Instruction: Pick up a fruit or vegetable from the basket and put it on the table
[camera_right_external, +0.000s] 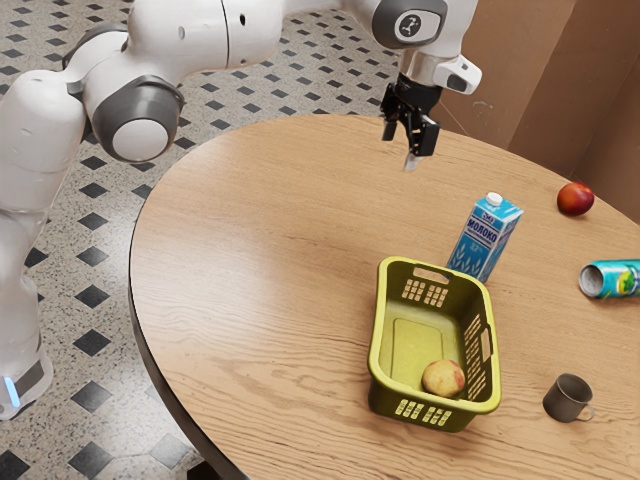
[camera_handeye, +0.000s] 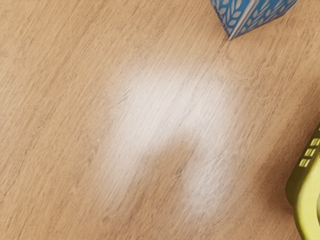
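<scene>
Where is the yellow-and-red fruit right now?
The fruit lies inside the green basket, toward the exterior view's right, near the end away from the milk carton.

A white seven-joint Franka arm (camera_right_external: 205, 38) with dark gray joint covers stretches across the top of the exterior view, rising from its base (camera_right_external: 25, 380) at the lower left, where a blue light strip (camera_right_external: 11, 390) glows. The lower column stands nearly upright, leading to a bulky bent joint (camera_right_external: 140, 138) whose round white cap faces the camera. From there the arm runs toward the exterior view's right, partly cropped by the upper edge, to a wrist (camera_right_external: 408, 25) bearing a round emblem. Below it hangs a black two-finger gripper (camera_right_external: 399, 149), pointed downward, its jaws parted with a visible gap between them.
</scene>
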